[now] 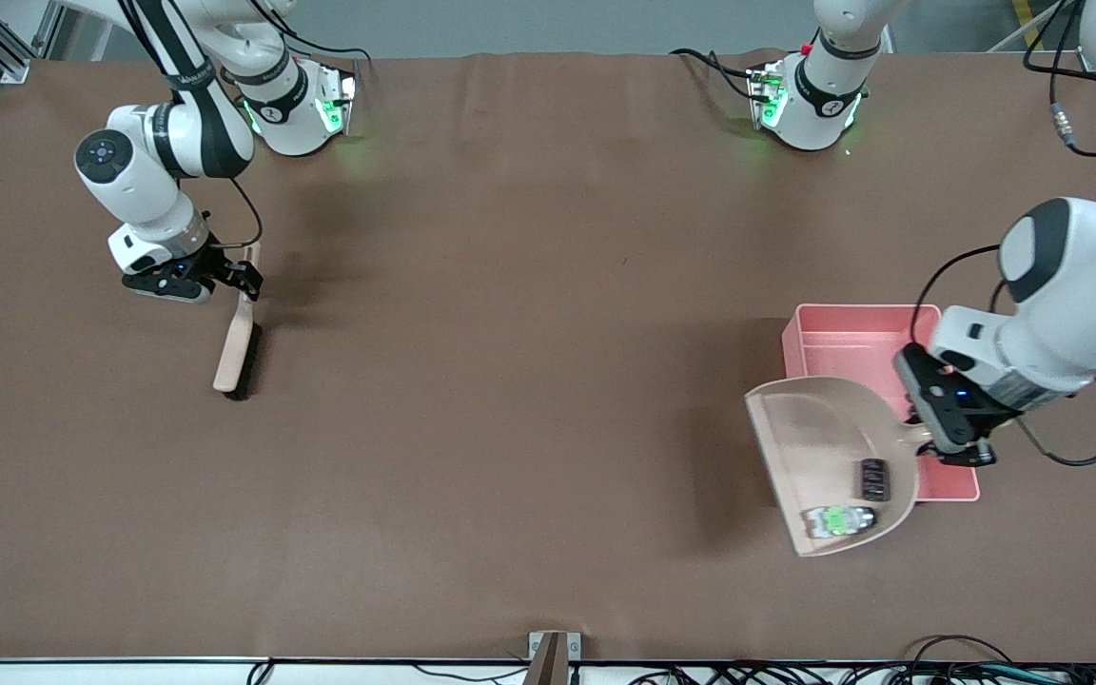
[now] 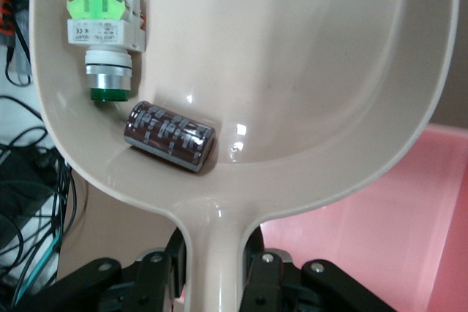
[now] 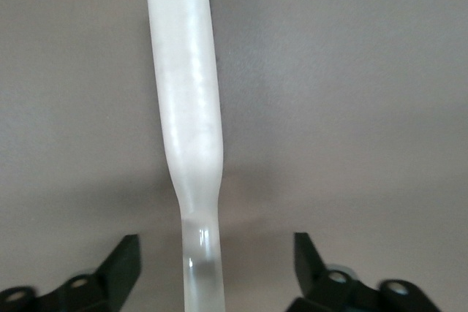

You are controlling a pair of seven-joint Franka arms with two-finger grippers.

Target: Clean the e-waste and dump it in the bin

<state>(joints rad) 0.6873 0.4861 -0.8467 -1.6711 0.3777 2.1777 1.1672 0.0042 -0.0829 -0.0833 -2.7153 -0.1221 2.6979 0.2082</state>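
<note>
Left gripper (image 1: 949, 447) clamped on the dustpan (image 1: 829, 457) handle, over the bin's (image 1: 857, 342) edge nearest the front camera. Pan stretching away from the fingers, off the bin toward the right arm's end, with both e-waste pieces (image 2: 170, 137) in its bowl. Tipping back toward the bin likely next. Right gripper (image 1: 225, 276) spread wide astride the brush (image 1: 239, 347) handle, gripping nothing.

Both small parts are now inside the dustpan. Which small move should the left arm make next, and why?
Probably tip the dustpan toward the pink bin, so the parts slide out. The left tool is shut on the handle, the dark cylinder and the white-grey piece lie in the pan, and the pan hangs at the bin's edge. The right tool is open around the brush handle.
</note>
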